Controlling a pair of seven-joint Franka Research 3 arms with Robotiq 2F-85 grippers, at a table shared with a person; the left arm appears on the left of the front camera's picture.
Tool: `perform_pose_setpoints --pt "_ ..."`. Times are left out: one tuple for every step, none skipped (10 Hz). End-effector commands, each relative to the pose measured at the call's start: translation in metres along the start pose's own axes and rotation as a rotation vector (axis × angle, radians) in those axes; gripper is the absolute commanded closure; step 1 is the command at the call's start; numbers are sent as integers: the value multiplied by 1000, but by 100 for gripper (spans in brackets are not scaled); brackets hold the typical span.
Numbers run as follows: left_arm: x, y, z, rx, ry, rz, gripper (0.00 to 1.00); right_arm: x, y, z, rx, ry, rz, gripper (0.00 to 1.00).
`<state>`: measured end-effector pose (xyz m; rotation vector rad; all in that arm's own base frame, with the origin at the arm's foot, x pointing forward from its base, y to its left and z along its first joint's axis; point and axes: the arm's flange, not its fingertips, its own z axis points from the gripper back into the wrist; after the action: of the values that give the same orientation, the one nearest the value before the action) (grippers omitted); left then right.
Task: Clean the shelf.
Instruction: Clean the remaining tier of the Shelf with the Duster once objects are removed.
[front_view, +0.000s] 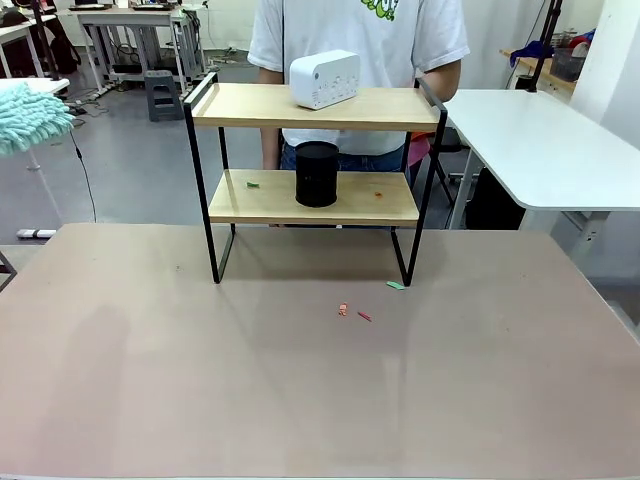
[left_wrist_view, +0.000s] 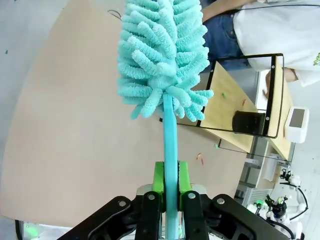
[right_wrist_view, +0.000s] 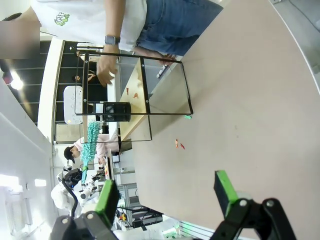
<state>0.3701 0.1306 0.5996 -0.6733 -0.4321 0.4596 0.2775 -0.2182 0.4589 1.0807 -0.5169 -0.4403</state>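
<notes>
**Gripping the duster, facing a loaded shelf**

Clamping the teal handle of the duster (left_wrist_view: 162, 55) tight between the green pads (left_wrist_view: 158, 176) of the left gripper (left_wrist_view: 171, 180), with the fluffy head standing straight out past the fingertips. Holding the right gripper (right_wrist_view: 167, 192) spread wide on nothing, bare table (right_wrist_view: 260, 100) lying just beyond its tips. Looking farther out from both sets of fingers to the shelf (front_view: 250, 105), standing on the table well apart from either gripper, with the person (front_view: 350, 30) close behind it.

Judging the likeliest upset to be a broad sweep of the head pushing the white box (front_view: 325, 78) off the top board, or tipping the black cylinder (front_view: 317, 173) on the lower one. Also risking the fibres snagging on the thin black frame. Risking too a brush against the person's hand (right_wrist_view: 106, 70) at the shelf's far side.

Finding open board on either side of the box and cylinder, where the small scraps (front_view: 253, 184) are lying. Finding tight headroom between the boards, probably calling for a flat entry. Leaving plenty of bare table between the fingertips and the front legs for lining up.
</notes>
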Motion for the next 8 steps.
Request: perform_pose_setpoints --pt "-2 2 0 1 -12 -13 88 2 1 -1 22 -14 25 0" --pt "-2 2 0 1 -12 -13 88 2 1 -1 22 -14 25 0" --pt "-2 2 0 1 -12 -13 88 2 1 -1 22 -14 25 0" --pt "-2 2 0 1 -12 -13 88 2 1 -1 22 -14 25 0" --pt "-2 2 0 1 -12 -13 88 2 1 -1 22 -14 25 0" --pt "-2 2 0 1 -12 -13 88 2 1 -1 22 -14 25 0" --pt "-2 2 0 1 -12 -13 88 2 1 -1 22 -14 25 0" --pt "-2 2 0 1 -12 -13 88 2 1 -1 22 -14 25 0"
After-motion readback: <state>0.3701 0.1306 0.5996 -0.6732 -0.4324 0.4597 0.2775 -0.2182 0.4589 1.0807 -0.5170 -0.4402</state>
